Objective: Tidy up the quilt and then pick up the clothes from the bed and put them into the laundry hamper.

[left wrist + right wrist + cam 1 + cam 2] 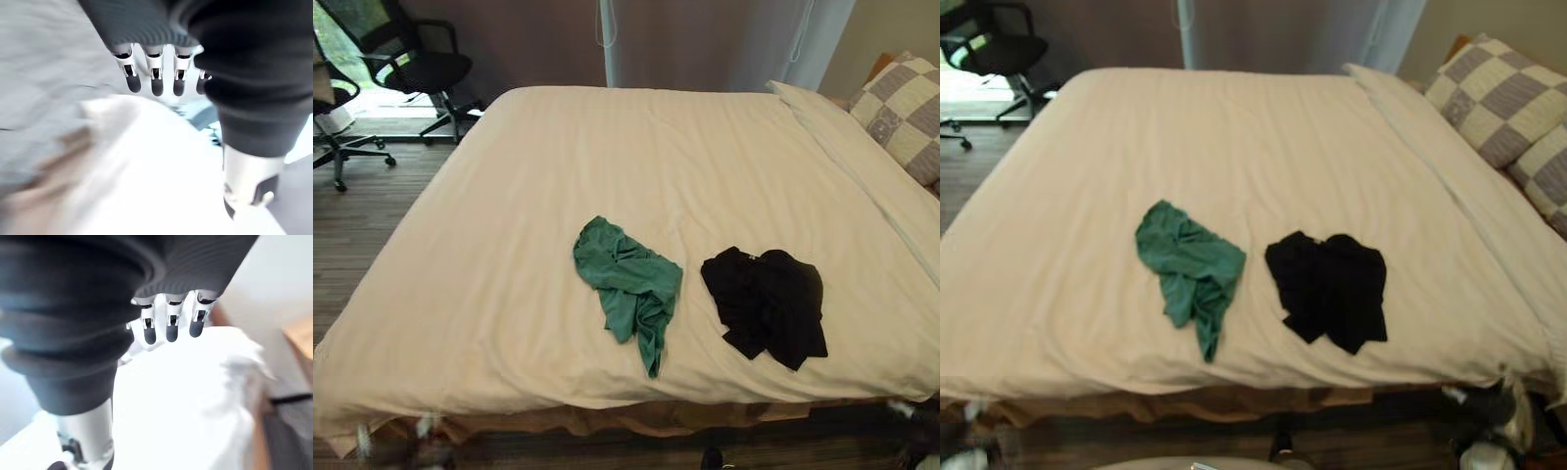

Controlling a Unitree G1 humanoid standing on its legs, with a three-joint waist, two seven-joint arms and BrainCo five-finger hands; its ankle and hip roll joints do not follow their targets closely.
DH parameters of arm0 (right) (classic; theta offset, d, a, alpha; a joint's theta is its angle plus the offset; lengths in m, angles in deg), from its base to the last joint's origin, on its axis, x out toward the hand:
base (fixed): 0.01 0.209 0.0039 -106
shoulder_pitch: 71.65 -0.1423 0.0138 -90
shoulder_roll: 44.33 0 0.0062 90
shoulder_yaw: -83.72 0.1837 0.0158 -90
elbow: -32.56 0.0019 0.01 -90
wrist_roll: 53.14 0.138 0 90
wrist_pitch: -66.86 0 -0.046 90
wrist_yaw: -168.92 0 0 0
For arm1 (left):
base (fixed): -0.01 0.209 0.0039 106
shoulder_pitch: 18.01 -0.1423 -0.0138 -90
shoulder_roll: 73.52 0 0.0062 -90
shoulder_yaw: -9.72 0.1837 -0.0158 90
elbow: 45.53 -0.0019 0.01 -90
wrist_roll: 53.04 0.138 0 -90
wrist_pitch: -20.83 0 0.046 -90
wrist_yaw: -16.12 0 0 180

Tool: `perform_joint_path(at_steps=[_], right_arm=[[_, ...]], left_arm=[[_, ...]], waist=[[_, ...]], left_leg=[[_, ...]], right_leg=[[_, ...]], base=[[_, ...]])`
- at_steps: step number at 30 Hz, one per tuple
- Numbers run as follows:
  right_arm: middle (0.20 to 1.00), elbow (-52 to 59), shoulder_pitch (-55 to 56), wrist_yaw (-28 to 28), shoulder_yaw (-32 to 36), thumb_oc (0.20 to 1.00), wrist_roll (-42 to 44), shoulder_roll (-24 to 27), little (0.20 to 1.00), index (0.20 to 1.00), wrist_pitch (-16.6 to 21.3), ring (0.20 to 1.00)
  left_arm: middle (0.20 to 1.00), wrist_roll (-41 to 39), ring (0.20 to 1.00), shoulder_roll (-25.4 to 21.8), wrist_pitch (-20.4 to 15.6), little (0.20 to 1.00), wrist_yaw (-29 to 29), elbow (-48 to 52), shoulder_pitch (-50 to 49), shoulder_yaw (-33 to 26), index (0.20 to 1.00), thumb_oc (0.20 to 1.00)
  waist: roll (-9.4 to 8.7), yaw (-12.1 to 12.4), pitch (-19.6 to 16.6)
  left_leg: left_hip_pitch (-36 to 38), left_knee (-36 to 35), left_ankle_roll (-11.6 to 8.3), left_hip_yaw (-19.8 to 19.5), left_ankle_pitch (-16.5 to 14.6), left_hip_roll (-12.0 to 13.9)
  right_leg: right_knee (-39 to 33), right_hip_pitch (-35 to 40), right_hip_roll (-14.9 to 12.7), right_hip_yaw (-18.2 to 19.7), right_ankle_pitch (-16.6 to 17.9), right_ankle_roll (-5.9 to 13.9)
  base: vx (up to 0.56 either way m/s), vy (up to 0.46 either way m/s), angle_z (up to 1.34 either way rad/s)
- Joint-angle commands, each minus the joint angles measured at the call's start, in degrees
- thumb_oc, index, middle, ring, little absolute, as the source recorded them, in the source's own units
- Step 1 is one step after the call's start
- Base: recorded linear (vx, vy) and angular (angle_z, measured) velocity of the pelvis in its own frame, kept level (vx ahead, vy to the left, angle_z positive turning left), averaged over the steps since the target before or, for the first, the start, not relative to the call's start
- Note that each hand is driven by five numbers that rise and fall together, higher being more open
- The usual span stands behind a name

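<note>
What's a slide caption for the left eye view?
Cream quilt spread flat on the bed, green garment and black garment lying apart near its near side.

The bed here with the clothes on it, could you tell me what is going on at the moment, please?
The cream quilt lies spread fairly smooth over the bed. Two crumpled garments rest on it near the front side edge, apart from each other: a green garment toward the robot's left and a black garment toward its right. Neither is held. The left hand and right hand hang with straight fingers over the white bedding at the edge, holding nothing.
</note>
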Motion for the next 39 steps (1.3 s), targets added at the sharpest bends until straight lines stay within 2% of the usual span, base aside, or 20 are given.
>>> perform_joint_path(at_steps=[1,3,7,8,10,12,13,15,16,17,21,25,31,33,34,35,37,38,39], right_arm=[[1.000,0.9,-8.0,-1.8,-0.3,1.000,-5.3,3.6,1.000,1.000,2.9,1.000],[1.000,5.8,-9.5,0.2,-3.4,1.000,-8.3,5.8,1.000,1.000,4.3,1.000],[1.000,9.9,-10.6,2.1,-5.9,1.000,-10.5,6.9,1.000,1.000,4.9,1.000],[1.000,15.5,-10.8,5.9,-7.4,1.000,-13.0,10.4,1.000,1.000,6.5,1.000],[1.000,17.9,-10.5,6.3,-7.5,1.000,-14.0,10.9,1.000,1.000,7.3,1.000],[1.000,19.1,-14.3,6.9,-11.7,1.000,-15.5,12.5,1.000,1.000,7.8,1.000],[1.000,19.1,-14.3,6.9,-11.6,1.000,-15.5,12.5,1.000,1.000,7.8,1.000],[1.000,22.3,-17.4,7.3,-13.5,1.000,-15.7,14.2,1.000,1.000,7.9,1.000],[1.000,22.3,-17.5,7.3,-13.4,1.000,-15.7,14.2,1.000,1.000,7.9,1.000],[1.000,24.0,-19.8,7.1,-13.8,1.000,-16.2,15.3,1.000,1.000,7.8,1.000],[1.000,25.3,-21.8,6.5,-13.5,1.000,-16.1,15.4,1.000,1.000,7.8,1.000],[1.000,25.9,-23.0,5.3,-12.8,1.000,-15.4,14.3,1.000,1.000,8.3,1.000],[1.000,26.3,-24.9,3.5,-12.1,1.000,-15.0,14.1,1.000,1.000,8.8,1.000],[1.000,26.6,-26.3,2.6,-12.2,1.000,-15.2,14.0,1.000,1.000,8.8,1.000],[1.000,26.7,-27.3,2.0,-12.5,1.000,-15.7,13.9,1.000,1.000,8.8,1.000],[1.000,26.5,-27.5,1.9,-12.6,1.000,-15.7,14.0,1.000,1.000,8.8,1.000],[1.000,25.8,-30.3,1.3,-14.2,1.000,-16.7,14.2,1.000,1.000,8.4,1.000],[1.000,26.0,-31.3,1.3,-14.7,1.000,-17.3,14.6,1.000,1.000,8.3,1.000],[1.000,25.9,-32.4,1.3,-15.5,1.000,-17.6,14.8,1.000,1.000,8.3,1.000]], left_arm=[[1.000,14.4,1.000,-2.6,-3.1,1.000,-0.6,0.6,7.5,3.8,1.000,1.000],[1.000,21.4,1.000,-4.9,-4.5,1.000,3.3,10.4,8.7,8.4,1.000,1.000],[1.000,24.3,1.000,-5.5,-5.4,1.000,6.8,15.2,8.7,12.3,1.000,1.000],[1.000,19.0,1.000,-17.5,-8.9,1.000,14.3,19.8,7.1,7.6,1.000,1.000],[1.000,20.2,1.000,-18.6,-9.9,1.000,14.8,21.4,6.0,8.6,1.000,1.000],[1.000,24.7,1.000,-18.9,-9.0,1.000,16.3,23.6,10.5,15.3,1.000,1.000],[1.000,24.7,1.000,-18.9,-8.9,1.000,16.3,23.5,10.8,15.5,1.000,1.000],[1.000,28.2,1.000,-17.9,-6.8,1.000,16.0,21.0,17.7,21.7,1.000,1.000],[1.000,28.3,1.000,-17.8,-6.8,1.000,15.8,20.6,18.2,22.0,1.000,1.000],[1.000,29.5,1.000,-16.5,-5.4,1.000,16.1,18.9,22.0,24.1,1.000,1.000],[1.000,32.5,1.000,-15.4,-3.7,1.000,15.1,15.2,28.0,26.6,1.000,1.000],[1.000,39.0,1.000,-14.1,-0.1,1.000,13.2,7.3,36.0,29.8,1.000,1.000],[1.000,43.8,1.000,-14.6,2.4,1.000,11.9,-0.4,44.5,34.1,1.000,1.000],[1.000,44.3,1.000,-14.6,2.8,1.000,11.6,-1.7,47.1,35.5,1.000,1.000],[0.950,44.1,0.950,-14.1,2.7,0.950,11.1,-1.8,48.7,35.9,0.950,0.950],[0.667,44.0,0.667,-14.1,2.7,0.667,11.1,-1.9,48.9,36.0,0.667,0.667],[0.241,42.5,0.241,-12.9,1.6,0.241,10.3,0.2,49.6,35.9,0.241,0.241],[0.200,41.6,0.200,-12.3,0.8,0.200,10.1,1.5,49.3,35.8,0.200,0.200],[0.200,40.4,0.200,-11.8,-0.2,0.200,9.9,3.0,48.6,35.4,0.200,0.200]], waist=[[1.34,-1.8,0.7],[1.44,-1.9,0.8],[1.53,-1.9,0.9],[2.83,-1.4,1.2],[2.96,-1.5,1.6],[3.01,-2.6,3.3],[3.05,-2.5,3.4],[2.72,-3.8,6.5],[2.79,-3.6,6.6],[2.55,-4.3,8.8],[2.04,-4.7,11.5],[0.63,-5.2,15.0],[0.19,-6.1,17.3],[0.50,-6.1,17.3],[0.79,-6.0,17.2],[0.87,-6.1,17.2],[1.34,-5.3,17.0],[1.39,-4.9,16.9],[1.48,-4.5,16.9]], left_leg=[[-0.3,0.1,0.80,0.6,-0.1,-0.4],[0.0,0.1,0.62,0.8,-0.2,-0.2],[0.3,0.1,0.51,1.1,-0.4,0.0],[0.7,0.1,0.15,1.0,-0.3,-0.2],[0.7,0.1,0.14,1.0,-0.3,-0.2],[0.0,0.1,0.30,1.8,-0.2,-0.1],[0.0,0.1,0.31,1.8,-0.2,-0.1],[-2.3,0.1,0.37,2.9,0.5,0.4],[-2.5,0.1,0.39,2.9,0.5,0.4],[-4.7,0.1,0.30,3.6,1.5,0.8],[-8.4,0.5,-0.12,4.6,2.9,1.7],[-15.1,2.6,-0.98,5.5,4.9,3.5],[-21.8,3.8,-2.21,5.7,6.7,5.0],[-22.7,2.9,-3.22,4.8,6.6,5.2],[-23.1,2.0,-3.53,4.7,7.2,5.4],[-23.2,1.8,-3.56,4.6,7.4,5.4],[-22.9,0.6,-3.99,4.4,8.0,5.5],[-22.7,0.5,-4.08,4.2,7.9,5.6],[-22.3,0.5,-4.20,4.0,7.8,5.6]], right_leg=[[2.9,2.0,-2.1,1.2,-6.8,3.42],[2.7,2.2,-2.2,1.3,-6.8,3.43],[2.5,2.5,-2.2,1.3,-6.8,3.43],[2.2,3.1,-2.6,0.6,-6.7,3.81],[2.2,3.1,-2.6,0.5,-6.7,3.92],[2.7,1.5,-2.9,1.1,-6.4,4.28],[2.8,1.5,-2.9,1.2,-6.4,4.27],[3.9,-2.4,-2.9,2.3,-5.8,4.59],[4.1,-2.7,-2.9,2.4,-5.8,4.58],[5.1,-5.9,-2.8,3.3,-5.4,4.68],[6.7,-10.7,-2.7,3.9,-4.8,4.69],[8.9,-17.7,-3.3,4.4,-4.0,4.61],[10.1,-23.3,-3.9,3.5,-3.4,4.73],[9.7,-23.9,-3.8,3.5,-4.1,5.36],[9.3,-24.5,-3.8,3.0,-4.1,5.52],[9.3,-24.6,-3.7,2.9,-4.0,5.50],[8.5,-24.3,-3.6,2.1,-3.9,5.53],[8.3,-23.9,-3.6,2.0,-4.0,5.48],[8.1,-23.4,-3.6,1.7,-4.1,5.39]], base=[[-0.02,-0.030,0.11],[0.00,-0.029,-0.09],[0.01,-0.009,-0.03],[0.04,0.025,-0.05],[0.01,0.014,-0.10],[-0.07,0.015,0.07],[-0.16,0.007,0.09],[-0.19,-0.004,-0.07],[-0.24,0.005,-0.27],[-0.23,-0.008,-0.32],[-0.16,-0.018,-0.26],[-0.16,-0.060,-0.19],[-0.06,-0.034,-0.09],[0.05,-0.016,0.06],[0.00,-0.013,0.19],[0.02,-0.006,0.28],[0.02,-0.007,0.20],[0.03,-0.016,0.10],[0.03,-0.021,0.07]])
